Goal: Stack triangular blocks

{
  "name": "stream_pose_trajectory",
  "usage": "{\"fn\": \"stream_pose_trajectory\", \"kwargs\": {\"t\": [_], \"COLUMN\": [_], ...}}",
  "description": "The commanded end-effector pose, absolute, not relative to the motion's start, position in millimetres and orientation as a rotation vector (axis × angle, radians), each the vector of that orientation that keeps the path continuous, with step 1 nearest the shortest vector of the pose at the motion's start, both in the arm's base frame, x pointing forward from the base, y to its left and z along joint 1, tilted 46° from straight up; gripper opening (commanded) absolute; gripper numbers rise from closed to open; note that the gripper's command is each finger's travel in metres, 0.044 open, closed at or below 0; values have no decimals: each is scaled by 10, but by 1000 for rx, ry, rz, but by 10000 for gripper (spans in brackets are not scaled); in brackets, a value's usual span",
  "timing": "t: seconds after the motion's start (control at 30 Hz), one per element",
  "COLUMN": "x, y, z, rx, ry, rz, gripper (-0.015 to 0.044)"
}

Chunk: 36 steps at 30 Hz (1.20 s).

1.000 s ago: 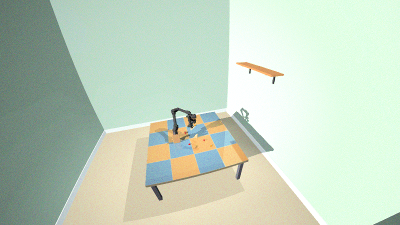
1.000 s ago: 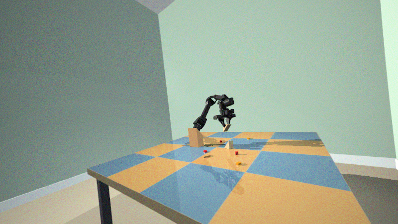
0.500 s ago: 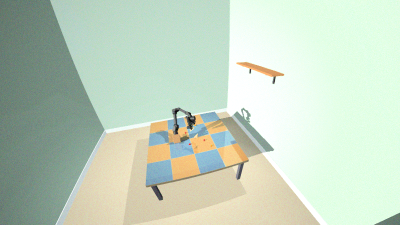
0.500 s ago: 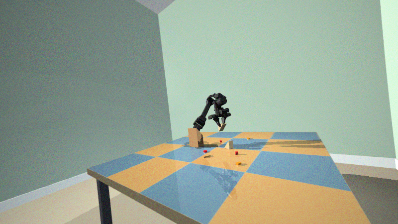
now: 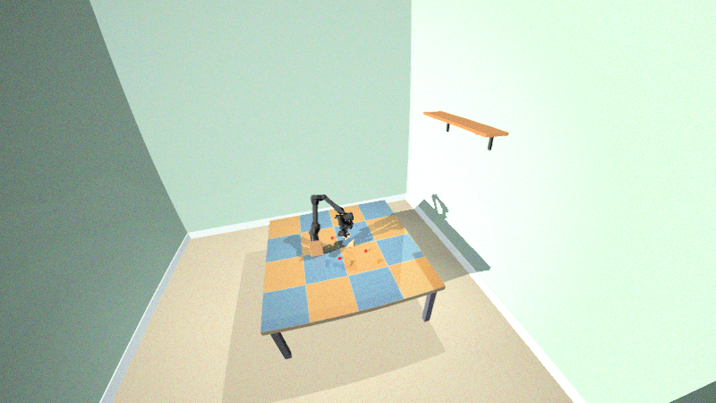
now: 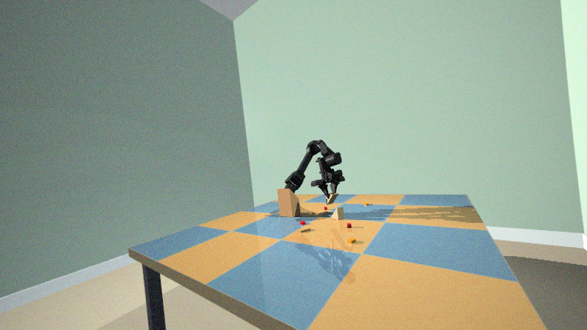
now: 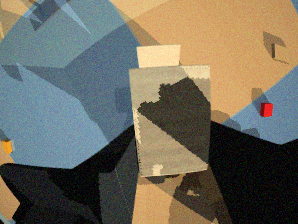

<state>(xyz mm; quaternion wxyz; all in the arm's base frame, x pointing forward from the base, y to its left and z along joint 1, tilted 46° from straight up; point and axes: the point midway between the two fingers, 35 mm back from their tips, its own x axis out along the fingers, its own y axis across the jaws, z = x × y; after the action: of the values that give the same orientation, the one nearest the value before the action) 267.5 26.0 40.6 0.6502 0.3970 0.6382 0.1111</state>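
Observation:
My gripper [image 5: 346,235] [image 6: 332,196] [image 7: 168,127] is shut on a cream triangular block [image 6: 332,198] [image 7: 172,117], which it holds clear of the table. In the wrist view one broad face of the held block fills the middle, partly in shadow. The other triangular block [image 5: 350,244] [image 6: 337,214] [image 7: 158,56] stands on the table, with its slope toward the left in the exterior view. The held block hangs above and a little behind it there, with a gap between them. In the wrist view the held block hides most of the lower block.
Red cubes [image 5: 365,250] [image 6: 348,225] [image 7: 266,110] lie around the lower block. Yellow pieces [image 6: 351,240] [image 7: 7,146] lie farther off. A small dark stick [image 6: 305,230] [image 7: 273,50] lies nearby. A tan box [image 5: 316,248] [image 6: 287,203] stands by the arm's base.

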Motion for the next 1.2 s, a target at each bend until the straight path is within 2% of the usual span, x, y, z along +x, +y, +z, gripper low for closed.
{"fn": "stream_pose_trajectory", "kwargs": {"t": [0.0, 1.17], "x": [2706, 2798], "y": [361, 517], "z": [296, 64], "rx": [914, 917], "ry": [1454, 1451], "rz": [254, 254], "gripper": [0, 0]}}
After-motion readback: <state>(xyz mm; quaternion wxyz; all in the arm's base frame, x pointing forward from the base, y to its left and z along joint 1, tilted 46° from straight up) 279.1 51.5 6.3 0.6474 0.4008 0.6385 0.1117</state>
